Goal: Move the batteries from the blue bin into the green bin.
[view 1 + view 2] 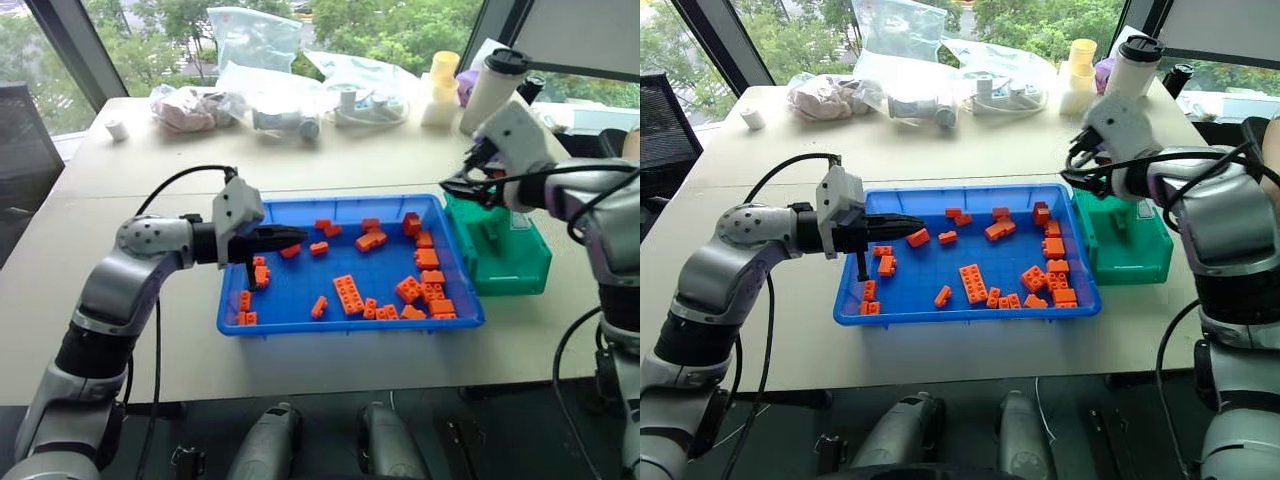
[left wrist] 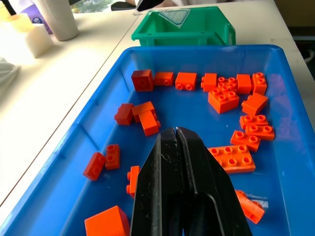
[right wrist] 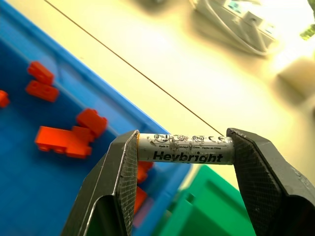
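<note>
A silver-grey battery [image 3: 184,149] with black lettering is clamped end to end between the fingers of my right gripper [image 1: 462,186], which is shut on it. That gripper hangs in the air above the far left corner of the green bin [image 1: 500,250], just past the blue bin's right end. The blue bin [image 1: 345,262] lies in the middle of the table and holds several orange bricks [image 1: 348,294]; I see no other batteries in it. My left gripper [image 1: 295,236] is shut and empty, pointing right over the blue bin's left part, a little above the bricks.
Clear plastic bags [image 1: 300,80], a yellow cup [image 1: 443,75] and a white bottle with a black lid [image 1: 495,88] stand along the table's far edge. A small white cup [image 1: 117,129] sits at the far left. A black chair [image 1: 22,150] stands left of the table.
</note>
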Action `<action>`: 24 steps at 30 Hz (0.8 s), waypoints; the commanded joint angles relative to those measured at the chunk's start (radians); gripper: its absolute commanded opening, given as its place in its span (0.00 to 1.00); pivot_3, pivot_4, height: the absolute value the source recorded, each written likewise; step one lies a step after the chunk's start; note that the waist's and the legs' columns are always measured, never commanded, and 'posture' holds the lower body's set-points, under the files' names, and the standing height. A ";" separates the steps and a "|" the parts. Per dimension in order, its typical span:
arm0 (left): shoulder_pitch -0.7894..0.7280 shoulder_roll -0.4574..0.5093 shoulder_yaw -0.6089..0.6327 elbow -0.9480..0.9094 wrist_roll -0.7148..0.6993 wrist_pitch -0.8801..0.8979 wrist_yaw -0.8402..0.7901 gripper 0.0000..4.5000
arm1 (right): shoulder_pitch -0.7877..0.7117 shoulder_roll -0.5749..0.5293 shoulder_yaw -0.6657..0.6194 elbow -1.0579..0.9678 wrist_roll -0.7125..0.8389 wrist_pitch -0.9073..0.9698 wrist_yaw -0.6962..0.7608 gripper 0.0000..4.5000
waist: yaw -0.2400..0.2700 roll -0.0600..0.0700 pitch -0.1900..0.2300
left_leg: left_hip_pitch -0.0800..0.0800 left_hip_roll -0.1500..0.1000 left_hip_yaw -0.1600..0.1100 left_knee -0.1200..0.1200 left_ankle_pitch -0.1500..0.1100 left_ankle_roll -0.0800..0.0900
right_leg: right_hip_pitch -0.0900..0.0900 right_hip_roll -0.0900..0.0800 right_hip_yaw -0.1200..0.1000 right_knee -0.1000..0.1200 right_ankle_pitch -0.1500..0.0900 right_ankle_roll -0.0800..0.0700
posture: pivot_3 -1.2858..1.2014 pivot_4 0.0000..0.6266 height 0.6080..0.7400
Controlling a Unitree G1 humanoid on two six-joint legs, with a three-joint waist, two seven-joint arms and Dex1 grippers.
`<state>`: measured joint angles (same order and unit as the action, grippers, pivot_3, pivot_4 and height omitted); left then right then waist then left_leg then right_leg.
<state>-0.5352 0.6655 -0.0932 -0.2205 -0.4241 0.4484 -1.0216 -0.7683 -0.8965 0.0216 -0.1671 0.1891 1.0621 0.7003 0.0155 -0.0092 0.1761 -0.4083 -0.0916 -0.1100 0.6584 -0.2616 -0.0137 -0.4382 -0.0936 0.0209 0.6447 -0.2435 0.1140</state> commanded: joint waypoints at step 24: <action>-0.030 0.015 0.039 -0.013 -0.029 0.012 -0.036 0.00 | 0.265 -0.166 -0.250 -0.222 0.190 -0.087 0.171 0.98 | -0.025 0.000 0.000 | 0.001 0.002 0.002 0.000 0.000 0.001 | -0.001 0.002 0.001 0.002 0.000 0.000 | 0.52 0.24 1.00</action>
<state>-0.5539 0.6669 -0.0922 -0.2009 -0.4278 0.4555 -1.0495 -0.5037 -1.0372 -0.1791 -0.3326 0.3406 1.0047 0.8291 -0.0096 -0.0089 0.1763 -0.4076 -0.0898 -0.1084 0.6583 -0.2620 -0.0131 -0.4388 -0.0919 0.0221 0.6466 -0.2436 0.1142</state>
